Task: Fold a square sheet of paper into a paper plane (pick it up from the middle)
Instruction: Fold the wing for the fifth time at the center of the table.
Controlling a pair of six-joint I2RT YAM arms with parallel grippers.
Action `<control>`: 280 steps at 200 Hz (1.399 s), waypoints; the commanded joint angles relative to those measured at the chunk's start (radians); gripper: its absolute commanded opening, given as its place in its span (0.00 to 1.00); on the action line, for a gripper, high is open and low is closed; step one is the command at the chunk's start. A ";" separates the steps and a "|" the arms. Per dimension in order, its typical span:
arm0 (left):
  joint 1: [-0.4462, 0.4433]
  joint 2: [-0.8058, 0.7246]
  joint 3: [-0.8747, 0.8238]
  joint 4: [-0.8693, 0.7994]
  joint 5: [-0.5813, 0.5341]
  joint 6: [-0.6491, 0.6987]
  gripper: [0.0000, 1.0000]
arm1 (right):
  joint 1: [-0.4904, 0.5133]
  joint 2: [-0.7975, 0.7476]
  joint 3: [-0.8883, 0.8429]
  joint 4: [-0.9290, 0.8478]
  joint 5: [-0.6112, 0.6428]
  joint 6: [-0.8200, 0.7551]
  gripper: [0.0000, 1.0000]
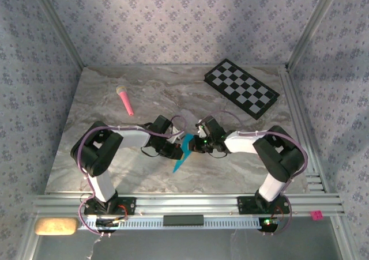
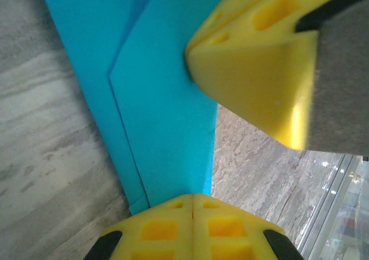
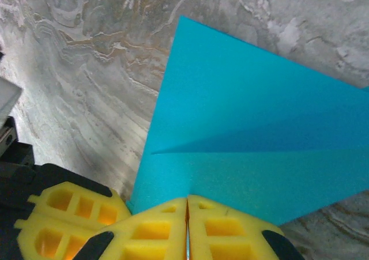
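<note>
The bright cyan-blue sheet of paper is folded into a slim, pointed paper plane (image 1: 182,155) with its tip toward the near edge, held just above the marble table between the two arms. My left gripper (image 1: 175,149) is shut on its left side and my right gripper (image 1: 195,145) is shut on its right side. In the left wrist view, the left gripper (image 2: 193,195) pinches the paper plane (image 2: 161,110) at its edge, with the right gripper's fingers (image 2: 253,81) close above. In the right wrist view, the right gripper (image 3: 187,199) clamps the layered paper plane (image 3: 248,139) beside the left gripper's fingers (image 3: 69,214).
A black-and-white checkered board (image 1: 242,88) lies at the back right. A pink stick (image 1: 125,100) lies at the back left. An aluminium rail (image 1: 184,202) runs along the near edge, and patterned walls close in the table on three sides.
</note>
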 commanded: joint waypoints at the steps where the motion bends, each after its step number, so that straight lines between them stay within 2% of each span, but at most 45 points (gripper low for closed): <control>1: -0.010 0.058 -0.035 -0.138 -0.074 0.030 0.00 | -0.017 0.036 0.011 0.013 0.019 -0.004 0.09; 114: -0.010 0.072 -0.039 -0.140 -0.074 0.026 0.00 | -0.207 0.055 -0.017 0.040 0.062 -0.017 0.10; 147: -0.010 0.072 -0.038 -0.140 -0.073 0.026 0.00 | -0.241 0.019 -0.013 0.025 0.056 -0.018 0.10; 169: -0.009 0.071 -0.039 -0.141 -0.073 0.026 0.00 | -0.234 -0.060 -0.028 0.024 0.055 -0.011 0.11; 200: -0.009 0.060 -0.036 -0.146 -0.074 0.026 0.00 | -0.174 -0.127 -0.039 0.047 0.020 -0.014 0.13; 241: -0.010 0.048 -0.034 -0.142 -0.073 0.019 0.00 | -0.065 -0.043 -0.032 0.074 -0.004 -0.001 0.12; 280: -0.010 0.024 -0.027 -0.138 -0.060 0.005 0.00 | -0.080 0.002 -0.086 0.086 0.070 0.035 0.09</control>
